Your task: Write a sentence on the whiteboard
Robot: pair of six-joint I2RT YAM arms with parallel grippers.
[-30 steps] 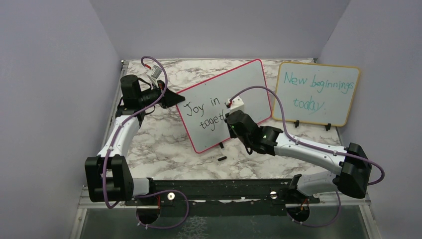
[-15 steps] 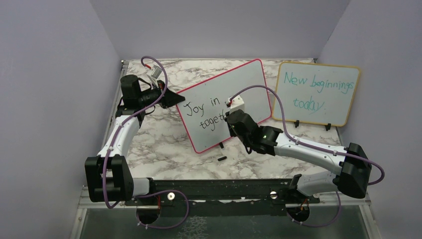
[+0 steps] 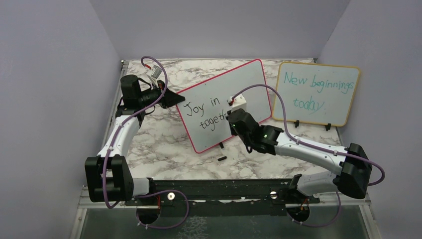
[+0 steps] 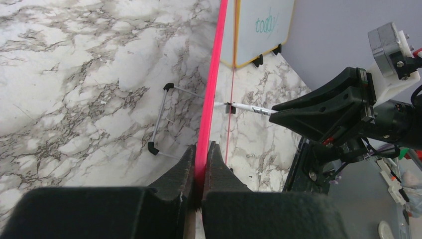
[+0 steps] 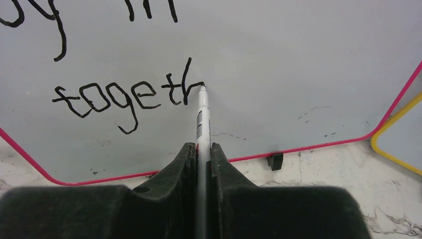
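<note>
The whiteboard (image 3: 239,94) with the red-pink frame stands tilted at mid table. My left gripper (image 3: 171,98) is shut on its left edge, and the pink frame (image 4: 211,89) runs between the jaws (image 4: 201,157). My right gripper (image 3: 233,115) is shut on a white marker (image 5: 202,112) whose tip touches the board (image 5: 278,59). The sentence (image 5: 124,97) in black reads "Joy in" above "togeth", with the tip at the top of the "h" hump. It also shows in the top view (image 3: 204,114), partly hidden by the right gripper.
A yellow-framed board (image 3: 316,93) with teal writing "New beginnings today" stands at the back right. A small black piece (image 3: 222,158) lies on the marble table (image 3: 164,149) in front of the whiteboard. The whiteboard's wire stand (image 4: 161,117) shows behind it.
My right gripper has moved slightly up and to the right along the board with the marker. The left arm and the board have not moved.
</note>
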